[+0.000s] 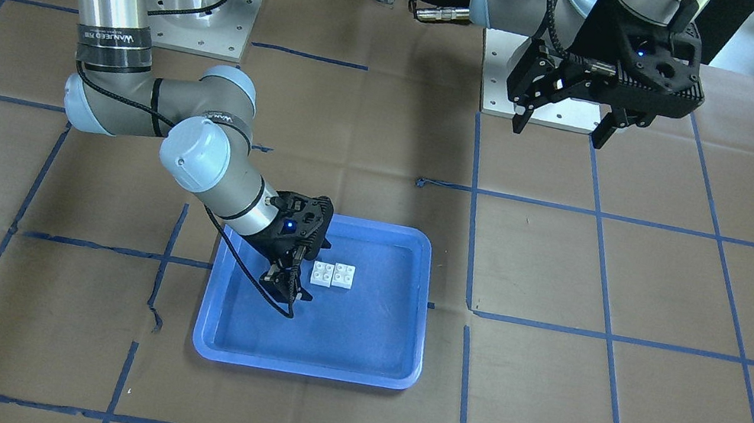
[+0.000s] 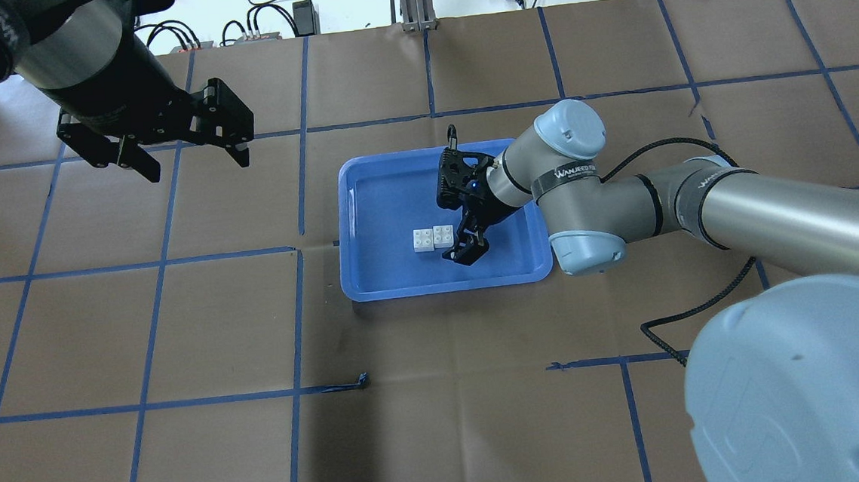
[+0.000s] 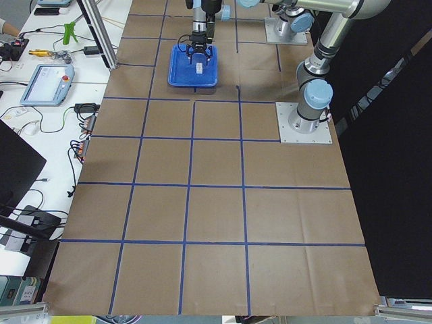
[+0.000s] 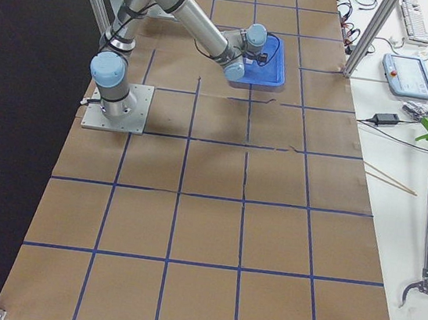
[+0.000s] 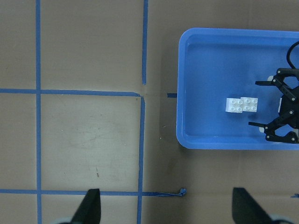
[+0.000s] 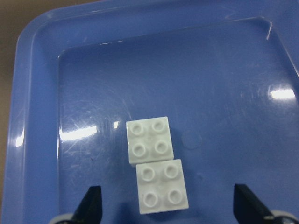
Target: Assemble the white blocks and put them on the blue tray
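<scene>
Right wrist-mounted view: the right jaws, spread wide and empty, hang low over the blue tray [image 6: 210,93], just short of the white blocks [image 6: 159,184]. The blocks lie studs-up on the tray floor, edge to edge and slightly offset, apparently not stacked. A pinch from here could shove them apart or skid one across the slick plastic. Well beyond, the left jaws hover spread above the bench [image 2: 178,326].
</scene>
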`<state>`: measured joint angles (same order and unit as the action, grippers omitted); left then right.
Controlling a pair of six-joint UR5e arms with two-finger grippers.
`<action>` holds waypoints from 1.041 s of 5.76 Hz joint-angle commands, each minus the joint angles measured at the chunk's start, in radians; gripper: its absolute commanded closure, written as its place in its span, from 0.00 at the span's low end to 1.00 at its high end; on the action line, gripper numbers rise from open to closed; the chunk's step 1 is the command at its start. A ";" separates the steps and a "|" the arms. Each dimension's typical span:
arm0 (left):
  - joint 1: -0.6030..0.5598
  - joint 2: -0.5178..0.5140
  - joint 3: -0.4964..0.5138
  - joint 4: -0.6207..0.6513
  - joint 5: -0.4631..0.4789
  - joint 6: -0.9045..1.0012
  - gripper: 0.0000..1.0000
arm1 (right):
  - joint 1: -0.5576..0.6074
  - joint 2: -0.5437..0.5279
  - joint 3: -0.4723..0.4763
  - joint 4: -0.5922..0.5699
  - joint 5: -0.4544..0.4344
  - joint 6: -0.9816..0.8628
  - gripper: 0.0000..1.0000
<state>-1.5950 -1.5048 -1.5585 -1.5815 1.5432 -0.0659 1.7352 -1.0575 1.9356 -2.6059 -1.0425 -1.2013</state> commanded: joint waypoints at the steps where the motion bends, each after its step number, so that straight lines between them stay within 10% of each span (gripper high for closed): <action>1: 0.001 0.000 0.000 0.000 0.000 0.000 0.01 | -0.002 -0.040 -0.013 0.067 -0.013 0.014 0.00; 3: 0.001 0.000 0.000 0.000 0.000 0.000 0.01 | -0.017 -0.189 -0.151 0.463 -0.159 0.160 0.00; 6: 0.001 0.003 0.000 0.000 -0.002 0.000 0.01 | -0.083 -0.301 -0.208 0.604 -0.471 0.789 0.00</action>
<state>-1.5934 -1.5022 -1.5586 -1.5815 1.5420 -0.0660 1.6785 -1.3177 1.7332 -2.0451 -1.4241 -0.5961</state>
